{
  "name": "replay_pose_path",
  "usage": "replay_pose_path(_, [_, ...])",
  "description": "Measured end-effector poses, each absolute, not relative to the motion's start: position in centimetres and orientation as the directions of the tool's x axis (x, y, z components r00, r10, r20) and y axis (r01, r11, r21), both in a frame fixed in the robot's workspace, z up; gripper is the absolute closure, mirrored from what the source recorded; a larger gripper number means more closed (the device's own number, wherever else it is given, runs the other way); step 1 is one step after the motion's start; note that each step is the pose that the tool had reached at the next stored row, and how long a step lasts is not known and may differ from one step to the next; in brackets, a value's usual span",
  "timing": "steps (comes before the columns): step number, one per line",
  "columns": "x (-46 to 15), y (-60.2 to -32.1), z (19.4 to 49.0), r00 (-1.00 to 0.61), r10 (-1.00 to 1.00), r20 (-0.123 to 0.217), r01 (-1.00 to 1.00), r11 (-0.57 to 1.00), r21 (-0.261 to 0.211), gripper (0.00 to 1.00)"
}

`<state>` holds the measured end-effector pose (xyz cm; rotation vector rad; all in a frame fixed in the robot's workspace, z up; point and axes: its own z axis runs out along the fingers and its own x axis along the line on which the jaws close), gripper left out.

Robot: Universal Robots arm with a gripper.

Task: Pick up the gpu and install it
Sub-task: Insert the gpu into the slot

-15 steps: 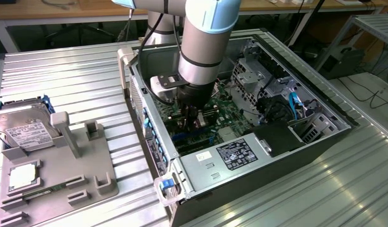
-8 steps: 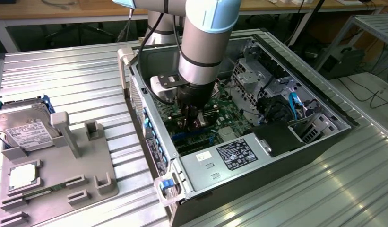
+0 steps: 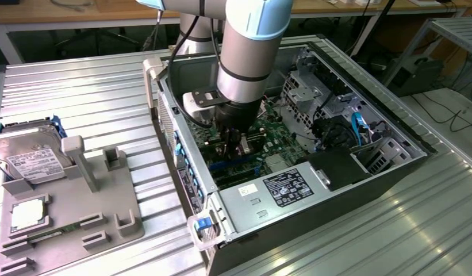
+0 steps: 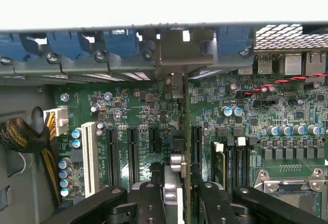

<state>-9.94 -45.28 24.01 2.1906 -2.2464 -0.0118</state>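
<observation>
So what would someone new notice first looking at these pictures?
The robot arm plunging into the open computer case, its gripper down over the green motherboard, gripping the gpu edge-on above the slots. On the exterior view's left, a hard drive sits on a grey holder.

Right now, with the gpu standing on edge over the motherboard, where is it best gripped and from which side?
Its upper long edge, pinched across both flat faces, coming down from above the open case. The gpu is thin and upright, lower edge toward the slots, so only the top is free; the gripper seems to hold it so.
</observation>
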Motion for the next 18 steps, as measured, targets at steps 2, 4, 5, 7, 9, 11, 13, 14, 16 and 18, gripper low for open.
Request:
replay_pose_path(2, [-9.94, -45.28, 24.0, -0.025, -1.0, -0.002, -1.0, 0.025, 0.008, 0.69])
replay_pose_path(4, [-9.94, -45.28, 24.0, -0.025, -1.0, -0.002, -1.0, 0.025, 0.008, 0.69])
replay_pose_path(5, [-9.94, -45.28, 24.01, -0.025, -1.0, -0.002, -1.0, 0.025, 0.008, 0.69])
replay_pose_path(7, [-9.95, -45.29, 24.01, -0.026, -1.0, -0.002, -1.0, 0.026, 0.008, 0.69])
replay_pose_path(9, [-9.94, -45.3, 24.01, -0.027, -1.0, -0.002, -1.0, 0.027, 0.008, 0.69])
replay_pose_path(11, [-9.95, -45.31, 24.01, -0.028, -1.0, -0.002, -1.0, 0.028, 0.008, 0.69])
replay_pose_path(13, [-9.94, -45.32, 24.0, -0.029, -1.0, -0.002, -1.0, 0.029, 0.008, 0.69])
replay_pose_path(14, [-9.94, -45.33, 24.0, -0.029, -1.0, -0.002, -1.0, 0.029, 0.008, 0.69])
replay_pose_path(16, [-9.95, -45.36, 23.97, -0.029, -1.0, -0.002, -1.0, 0.029, 0.008, 0.69])
replay_pose_path(18, [-9.95, -45.36, 23.9, -0.029, -1.0, -0.002, -1.0, 0.029, 0.008, 0.69])
